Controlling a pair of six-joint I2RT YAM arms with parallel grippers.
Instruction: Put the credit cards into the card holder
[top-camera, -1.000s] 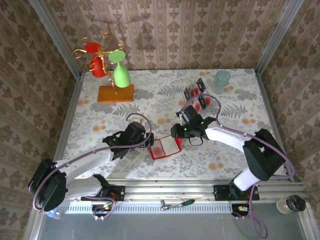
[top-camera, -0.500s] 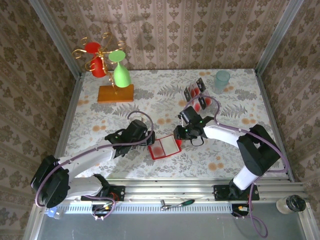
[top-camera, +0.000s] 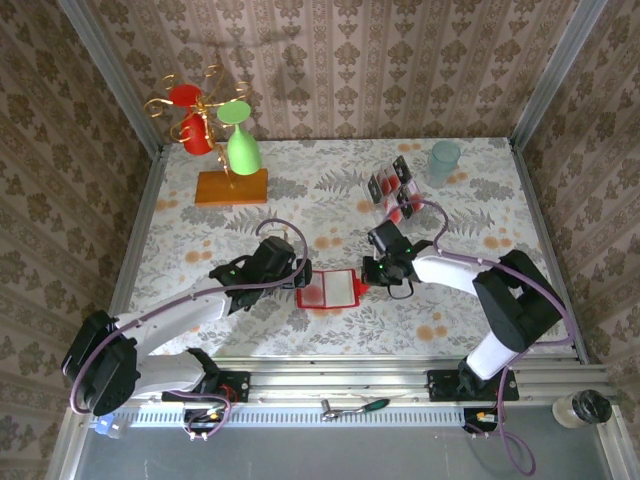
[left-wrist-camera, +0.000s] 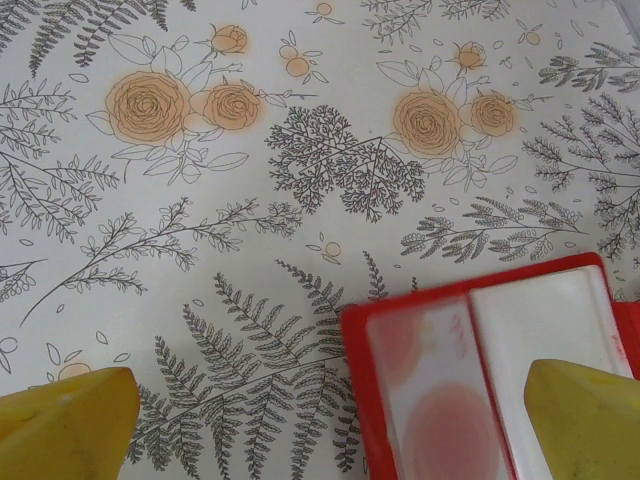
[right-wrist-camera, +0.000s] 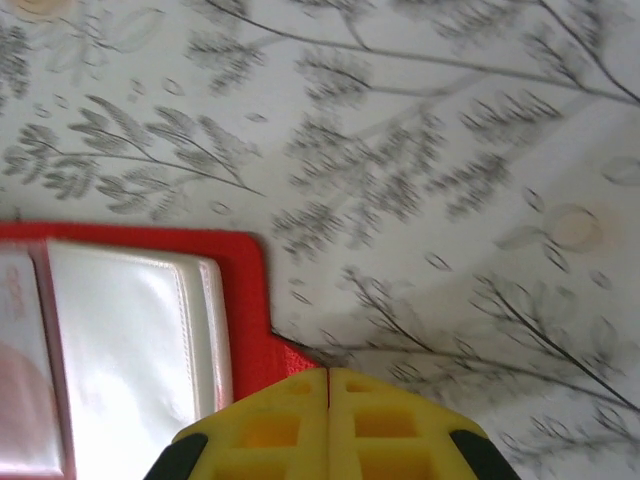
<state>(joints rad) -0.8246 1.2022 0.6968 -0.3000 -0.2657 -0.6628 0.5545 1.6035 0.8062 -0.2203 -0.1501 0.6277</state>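
**Top external: wallet lies open between both grippers**

Top external view, nearest first: a green-handled tool lies on the rail between the arm bases. Past it, the wallet lies open and flat on the flowered table, just in front of the arms.

The left gripper is at the wallet's left edge with its jaws spread wide, holding nothing. In the left wrist view one yellow finger is over bare table and the other is over the wallet's pale pocket. A card with red round marks shows through the neighbouring clear pocket.

The right gripper is at the wallet's right edge. In the right wrist view its fingers are pressed together, with the wallet's red corner running under their tips. Whether they pinch that corner I cannot tell.

Farther back and to the right, more cards stand in a clear rack. A pale green cup is just beyond them. At the far left, a gold stand on an orange block holds red and green cups.
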